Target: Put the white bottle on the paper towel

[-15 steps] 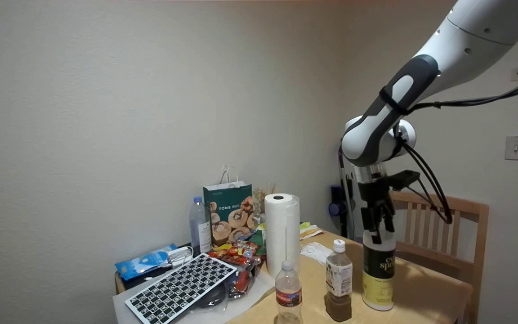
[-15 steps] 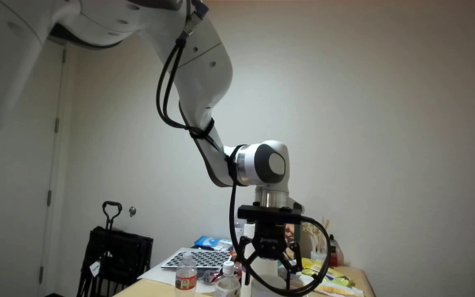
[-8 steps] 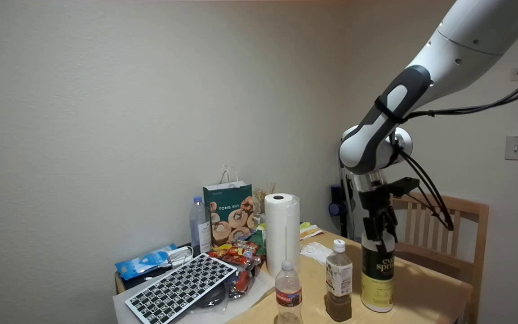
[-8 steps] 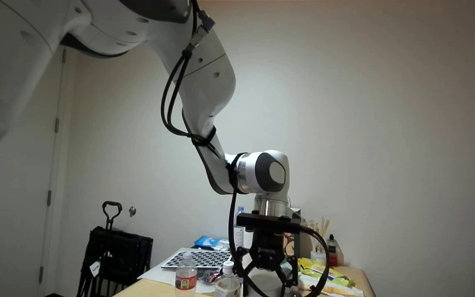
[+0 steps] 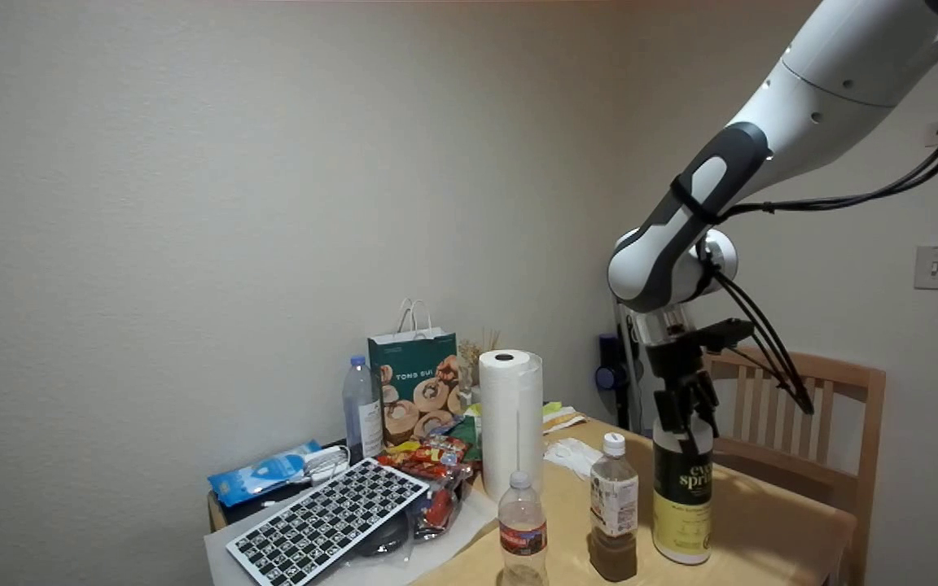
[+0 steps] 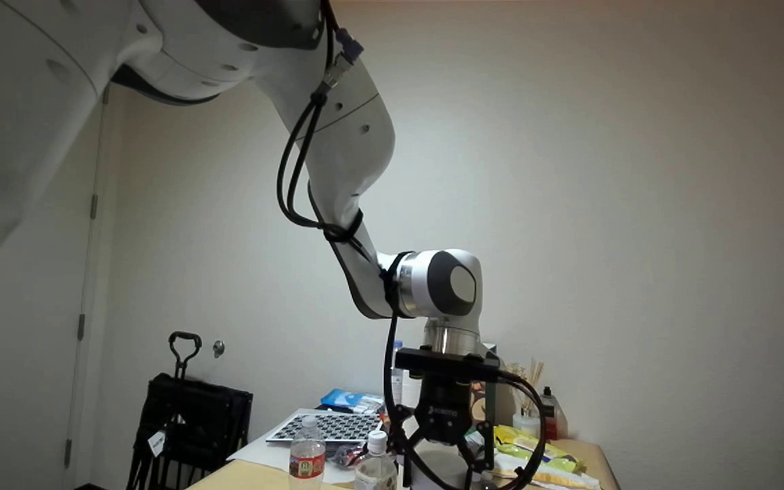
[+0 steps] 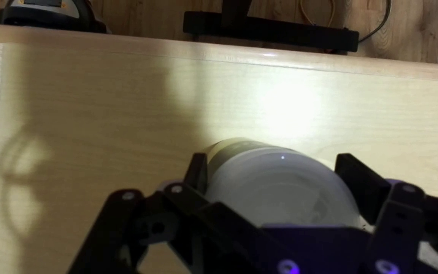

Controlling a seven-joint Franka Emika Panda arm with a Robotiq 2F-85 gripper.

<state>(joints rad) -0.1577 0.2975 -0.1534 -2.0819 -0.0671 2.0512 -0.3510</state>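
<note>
The white bottle point(image 5: 683, 496) stands upright on the table, with a dark band above a yellow one. Its white top point(image 7: 280, 190) fills the space between the fingers in the wrist view and shows in an exterior view point(image 6: 439, 466). My gripper point(image 7: 272, 167) points down around the top, one finger on each side, close to its sides. The fingers are spread wide; contact on both sides is not clear. The gripper also shows in both exterior views point(image 5: 686, 423) point(image 6: 438, 463). The paper towel roll point(image 5: 510, 423) stands upright farther left, mostly hidden behind the gripper in an exterior view point(image 6: 411, 388).
A brownish bottle point(image 5: 614, 513) stands just left of the white bottle, and a clear bottle point(image 5: 523, 529) beside it. A checkered board point(image 5: 329, 521), snack packets point(image 5: 436, 456) and a green bag point(image 5: 414, 382) lie farther left. A wooden chair point(image 5: 795, 415) stands behind the table edge.
My gripper has come down farther around the bottle's top and shifted a little left in an exterior view. The white bottle has shifted slightly left with it. The other objects have not moved.
</note>
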